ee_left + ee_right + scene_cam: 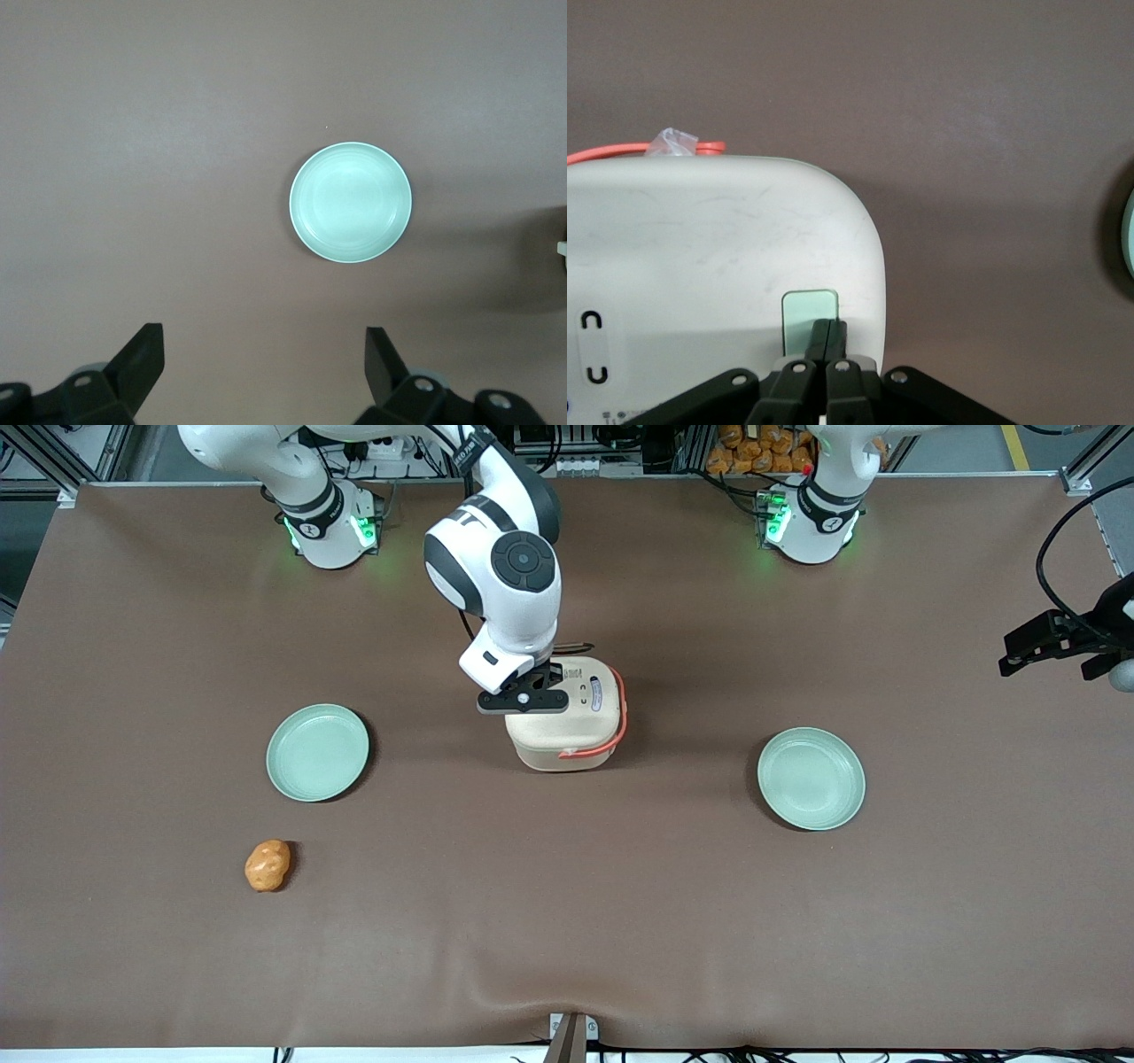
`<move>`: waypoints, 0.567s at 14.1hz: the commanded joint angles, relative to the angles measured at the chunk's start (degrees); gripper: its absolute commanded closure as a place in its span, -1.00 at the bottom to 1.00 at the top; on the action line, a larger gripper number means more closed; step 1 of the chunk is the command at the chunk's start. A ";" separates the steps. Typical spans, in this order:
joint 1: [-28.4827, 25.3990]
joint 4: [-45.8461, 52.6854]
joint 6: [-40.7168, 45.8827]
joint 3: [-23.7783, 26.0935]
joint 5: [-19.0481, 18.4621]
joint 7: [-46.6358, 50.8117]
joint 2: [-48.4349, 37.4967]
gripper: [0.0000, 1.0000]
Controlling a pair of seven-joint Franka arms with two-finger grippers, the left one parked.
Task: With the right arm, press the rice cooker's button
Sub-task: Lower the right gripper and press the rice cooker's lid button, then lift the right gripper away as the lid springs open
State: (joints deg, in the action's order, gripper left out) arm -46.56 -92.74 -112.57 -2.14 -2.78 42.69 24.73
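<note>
Right wrist view shows the gripper's [829, 329] closed jaws resting on the button [803, 310].

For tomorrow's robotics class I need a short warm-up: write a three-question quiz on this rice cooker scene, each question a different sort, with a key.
1. True or false: the hand has its fingers shut together.
2. Which does the hand's tip meet on the rice cooker? A) coral handle B) green button C) oval label
3. How many green plates lie on the table?

Key: 1 true. 2 B. 3 two: one plate toward the working arm's end, the other plate toward the parked arm's.
</note>
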 commanded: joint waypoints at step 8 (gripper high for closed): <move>-1.52 0.45 -1.34 -0.23 -1.17 2.57 2.17 0.95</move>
State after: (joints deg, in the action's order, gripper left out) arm -47.22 -92.66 -113.04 -2.18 -3.56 43.66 25.25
